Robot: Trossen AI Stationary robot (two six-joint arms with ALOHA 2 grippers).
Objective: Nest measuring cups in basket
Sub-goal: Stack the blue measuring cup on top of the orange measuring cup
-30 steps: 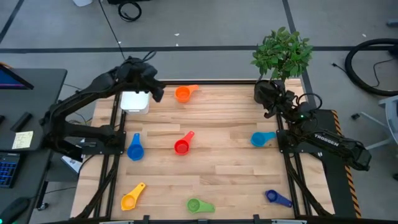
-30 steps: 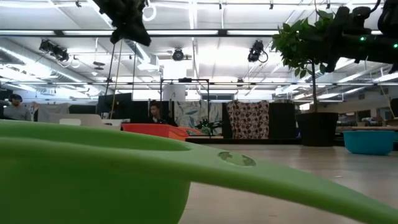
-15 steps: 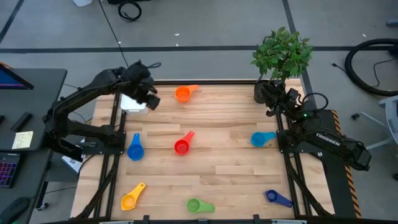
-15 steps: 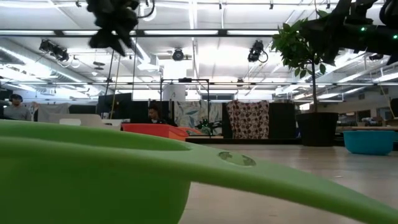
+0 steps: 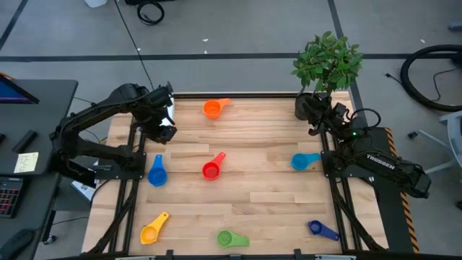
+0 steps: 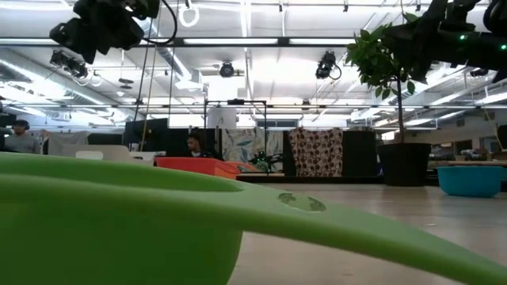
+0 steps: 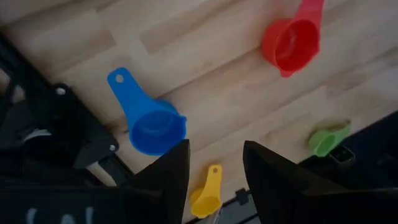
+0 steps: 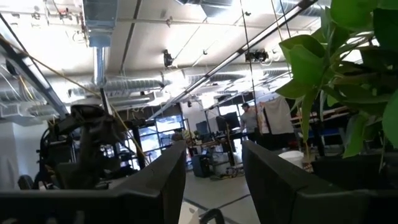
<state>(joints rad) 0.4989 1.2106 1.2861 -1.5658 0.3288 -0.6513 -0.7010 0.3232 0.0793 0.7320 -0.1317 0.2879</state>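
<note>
blue round-bowled plastic measuring cup (image 5: 157, 173) lies on the wooden tabletop (image 5: 253, 195) at its left edge, below the left tool (image 5: 163, 127), whose jaws stand apart and empty. lowering squarely over the flat handle should grip best.

Grey floor (image 5: 238, 29), bright ceiling lights (image 6: 261, 28)
</note>
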